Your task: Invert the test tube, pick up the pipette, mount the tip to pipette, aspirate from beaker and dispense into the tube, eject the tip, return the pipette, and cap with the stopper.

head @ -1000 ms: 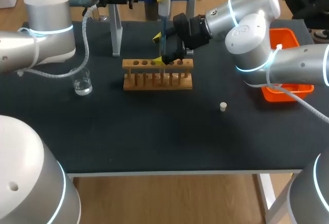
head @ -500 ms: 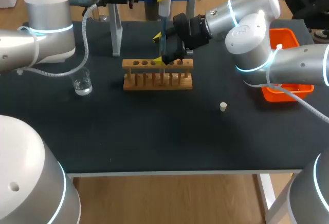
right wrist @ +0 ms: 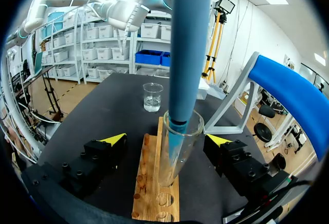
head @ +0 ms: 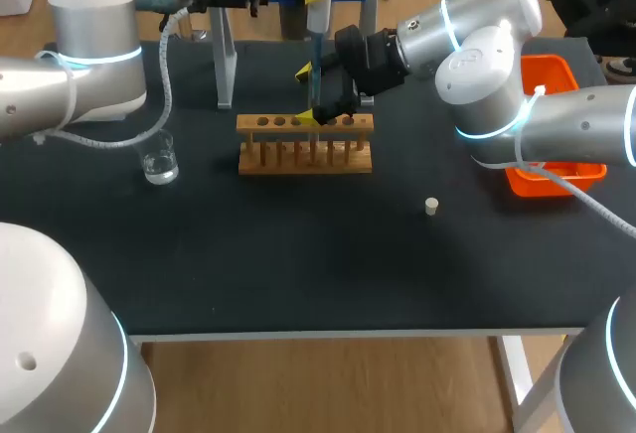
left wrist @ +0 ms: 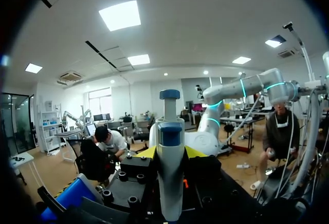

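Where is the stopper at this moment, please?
In the head view, the stopper lies alone on the table, on the right side, to the right of the rack and a little nearer the front edge.

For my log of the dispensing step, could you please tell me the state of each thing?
Pipette: clamped in left gripper, tip inside tube.
Tube: upright, uncapped.
Right gripper: open around tube.
Beaker: upright, some clear liquid.
Stopper: loose on table.

table (head: 298, 264): black top, pale edge | floor (head: 328, 383): wood | ceiling light panels (left wrist: 119, 15): lit
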Tool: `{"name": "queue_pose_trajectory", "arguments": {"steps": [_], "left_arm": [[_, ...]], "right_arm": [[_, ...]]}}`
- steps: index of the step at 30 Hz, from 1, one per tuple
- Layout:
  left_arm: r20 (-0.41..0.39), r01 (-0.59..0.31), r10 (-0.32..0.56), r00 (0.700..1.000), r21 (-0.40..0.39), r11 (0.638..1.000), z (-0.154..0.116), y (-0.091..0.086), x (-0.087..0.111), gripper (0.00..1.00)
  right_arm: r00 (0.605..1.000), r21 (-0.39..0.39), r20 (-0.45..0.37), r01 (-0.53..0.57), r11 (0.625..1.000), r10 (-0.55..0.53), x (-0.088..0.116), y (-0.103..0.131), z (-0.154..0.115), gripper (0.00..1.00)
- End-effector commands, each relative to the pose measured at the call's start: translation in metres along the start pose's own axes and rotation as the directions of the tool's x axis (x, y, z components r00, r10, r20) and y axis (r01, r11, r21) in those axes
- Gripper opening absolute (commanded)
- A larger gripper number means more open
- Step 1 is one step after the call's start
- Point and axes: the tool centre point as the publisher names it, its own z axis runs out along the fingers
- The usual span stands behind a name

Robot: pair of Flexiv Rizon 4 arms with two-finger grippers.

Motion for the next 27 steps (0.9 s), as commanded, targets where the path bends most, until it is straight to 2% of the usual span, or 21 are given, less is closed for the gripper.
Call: {"name": "queue_pose_trajectory", "arguments": {"steps": [1, 20, 27], "left_arm": [[-0.008, -0.001, 0.001, 1.0, 0.001, 1.0, -0.001, 0.0, -0.003, 0.0], [-0.008, 0.002, -0.002, 1.0, 0.002, 1.0, -0.001, 0.001, -0.003, 0.0], [-0.008, 0.002, -0.002, 1.0, 0.002, 1.0, -0.001, 0.001, -0.003, 0.0]], "right_arm": [[1.0, 0.001, -0.003, 0.0, 1.0, 0.0, 0.0, 0.0, -0.002, 1.0], [1.0, 0.001, -0.003, 0.0, 1.0, 0.0, 0.0, 0.0, -0.002, 1.0], [1.0, -0.013, 0.019, 0.004, 1.0, -0.004, 0.002, -0.003, -0.024, 1.0]]}}
